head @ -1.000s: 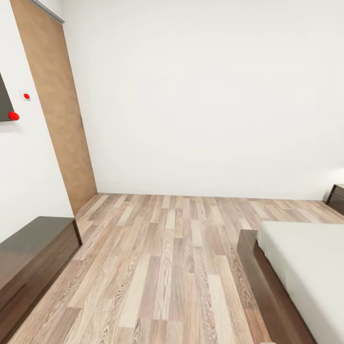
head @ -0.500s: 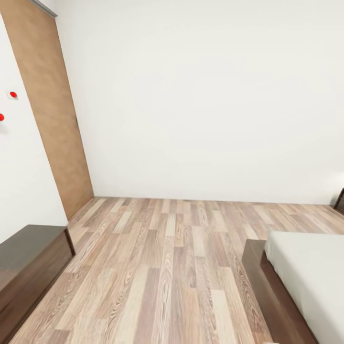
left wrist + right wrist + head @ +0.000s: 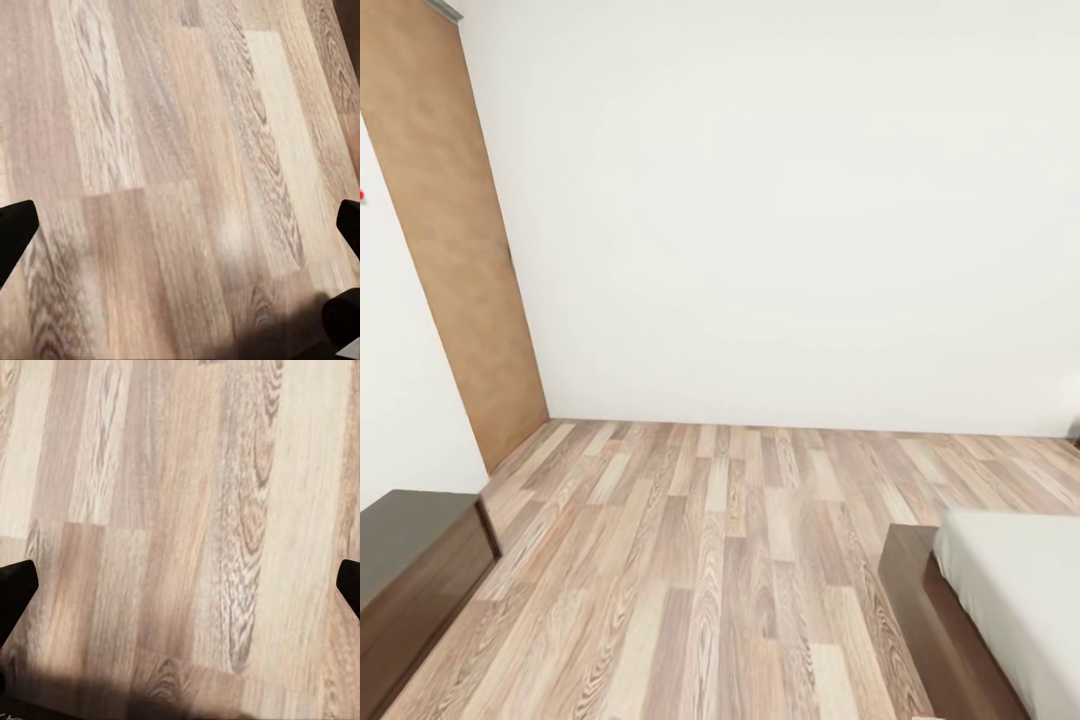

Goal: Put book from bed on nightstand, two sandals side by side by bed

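I am in the bedroom, facing a bare white wall across the wood-plank floor (image 3: 720, 560). A corner of the bed (image 3: 1010, 590), with its pale mattress on a dark brown frame (image 3: 920, 610), sits at the lower right of the head view. The book and the sandals are out of view; only a sliver of one nightstand shows at the right edge. My left gripper (image 3: 180, 240) hangs open over bare floor planks, its black fingertips (image 3: 15, 232) far apart. My right gripper (image 3: 180, 592) is open too, above bare planks, with nothing between its fingertips (image 3: 15, 589).
A low dark brown cabinet (image 3: 410, 570) stands against the left wall. A brown door (image 3: 450, 250) fills the far left corner. A wide strip of floor runs between the cabinet and the bed frame up to the far wall.
The whole head view has shifted: the door and cabinet slid left, the bed corner moved right and down. That is camera motion; nothing in the room has moved.
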